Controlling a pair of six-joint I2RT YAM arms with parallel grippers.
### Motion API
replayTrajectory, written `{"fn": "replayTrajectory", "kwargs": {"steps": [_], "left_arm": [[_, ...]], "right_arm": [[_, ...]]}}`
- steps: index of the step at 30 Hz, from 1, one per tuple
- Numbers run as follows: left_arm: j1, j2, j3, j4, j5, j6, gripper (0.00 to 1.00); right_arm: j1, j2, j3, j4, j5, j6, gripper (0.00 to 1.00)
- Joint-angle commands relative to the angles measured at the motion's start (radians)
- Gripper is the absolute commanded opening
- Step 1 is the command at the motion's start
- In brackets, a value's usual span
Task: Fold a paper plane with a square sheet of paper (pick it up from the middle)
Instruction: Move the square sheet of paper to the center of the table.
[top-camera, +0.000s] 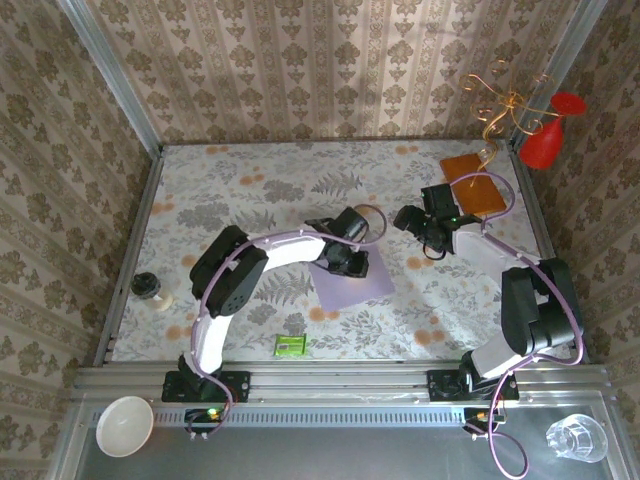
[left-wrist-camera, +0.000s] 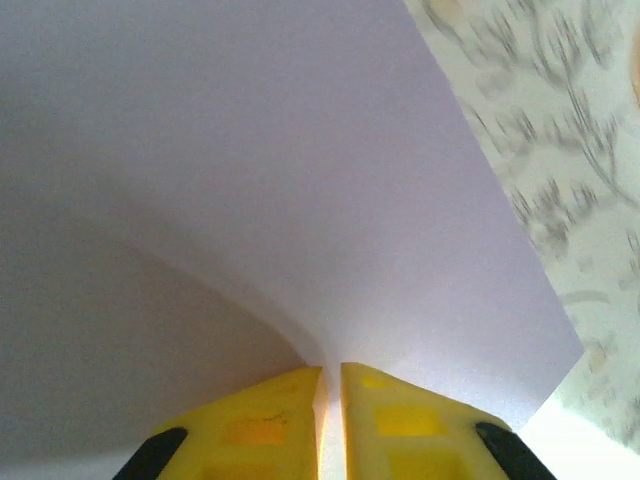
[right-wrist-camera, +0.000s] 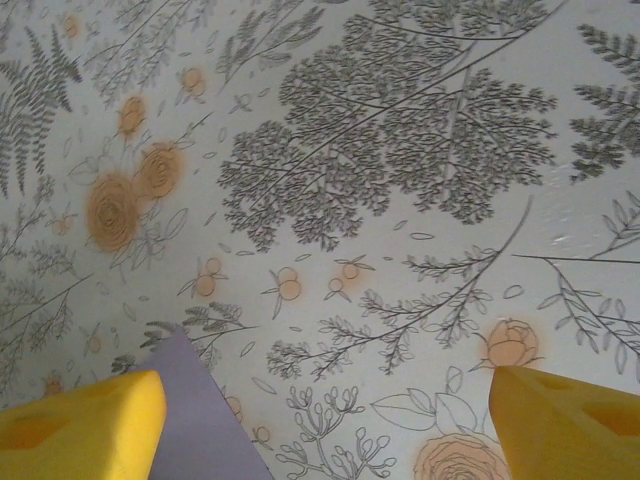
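The square sheet of paper (top-camera: 360, 285), pale lavender, lies on the flowered tablecloth at the centre. My left gripper (top-camera: 345, 262) points down onto its far part. In the left wrist view the sheet (left-wrist-camera: 300, 190) bulges up in a soft ridge that runs into the narrow slit between my yellow fingers (left-wrist-camera: 270, 415); the left gripper (left-wrist-camera: 331, 378) is shut on that pinch of paper. My right gripper (top-camera: 412, 222) hovers to the right of the sheet, open wide. Its wrist view shows one corner of the sheet (right-wrist-camera: 195, 415) by the left finger, with bare cloth between the jaws (right-wrist-camera: 325, 385).
An orange-brown board (top-camera: 475, 183) lies at the back right, by a red cone (top-camera: 545, 140) and wire ornament. A small green packet (top-camera: 290, 345) sits near the front edge. A dark-capped little object (top-camera: 148, 288) stands at the left. A white bowl (top-camera: 124, 425) and a glass (top-camera: 578, 437) rest on the front rail.
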Motion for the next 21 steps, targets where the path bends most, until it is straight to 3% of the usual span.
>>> {"fn": "replayTrajectory", "kwargs": {"steps": [1,6,12,21], "left_arm": [[0.012,-0.038,-0.044,-0.106,-0.002,0.049,0.15],[0.062,-0.157,-0.056,-0.08,0.019,0.005,0.17],[0.17,-0.254,-0.225,-0.011,0.039,-0.167,0.2],[0.228,-0.2,-0.249,-0.065,0.019,-0.173,0.19]], "right_arm": [[-0.007,0.002,0.007,-0.036,0.019,0.04,0.83],[-0.004,-0.003,0.021,-0.041,-0.1,-0.032,0.71],[0.058,0.014,0.03,-0.102,-0.241,-0.11,0.61],[0.186,0.13,0.047,-0.082,-0.305,-0.103,0.41]]}}
